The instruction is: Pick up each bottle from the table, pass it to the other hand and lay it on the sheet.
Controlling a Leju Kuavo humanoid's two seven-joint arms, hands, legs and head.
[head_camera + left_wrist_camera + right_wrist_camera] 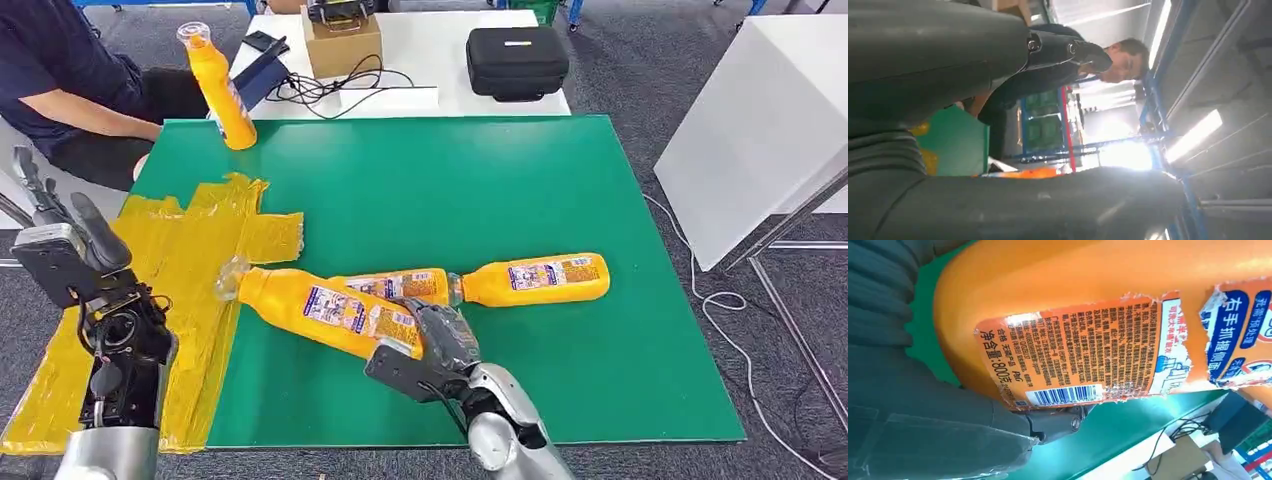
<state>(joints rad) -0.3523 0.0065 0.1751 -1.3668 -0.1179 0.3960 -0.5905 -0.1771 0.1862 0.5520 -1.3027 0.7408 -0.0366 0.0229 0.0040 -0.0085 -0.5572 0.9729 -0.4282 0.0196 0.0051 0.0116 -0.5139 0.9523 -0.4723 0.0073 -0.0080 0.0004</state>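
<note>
My right hand (440, 340) grips the base of a yellow bottle (325, 310) whose capped end reaches left over the edge of the yellow sheet (190, 260). Two more bottles (535, 280) lie just behind it on the green mat (450, 180), which is open toward its far edge. My left hand (60, 235) hangs spread above the sheet. A fourth bottle (218, 88) stands upright at the far-left corner.
</note>
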